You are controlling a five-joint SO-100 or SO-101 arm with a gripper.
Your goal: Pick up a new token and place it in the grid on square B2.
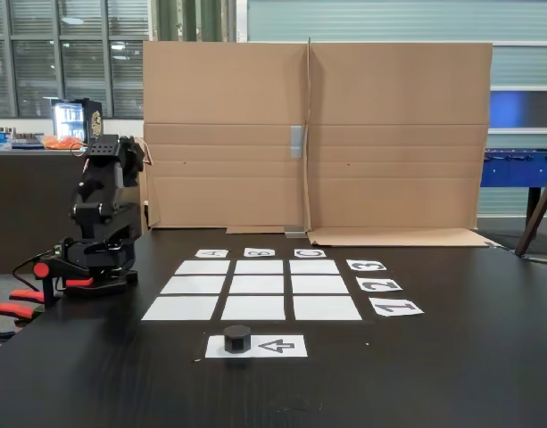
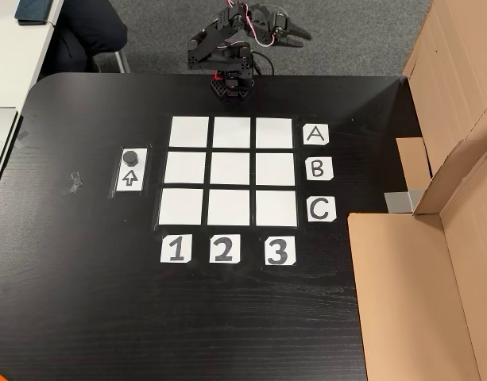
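The token point(image 1: 236, 338) point(image 2: 133, 157) is a dark hexagonal puck standing on one end of the arrow-printed sheet point(image 1: 277, 346) point(image 2: 130, 178), just outside the grid point(image 1: 194, 285) point(image 2: 188, 132). All nine white cells are bare, and square B2 point(image 1: 259, 284) point(image 2: 234, 168) lies at the centre. The black arm point(image 1: 103, 214) is folded up over its base at the table edge beside the A row. My gripper point(image 2: 303, 34) points off the table towards the cardboard side, far from the token, and its jaws are part open with nothing in them.
A tall cardboard wall point(image 1: 313, 134) point(image 2: 458, 159) stands along the table side beyond column 3. Labels A, B, C point(image 2: 316, 167) and 1, 2, 3 point(image 2: 222, 250) edge the grid. Red clamps point(image 1: 23, 308) hold the arm's base. A person's dark-clothed body point(image 2: 88, 32) is next to the table corner.
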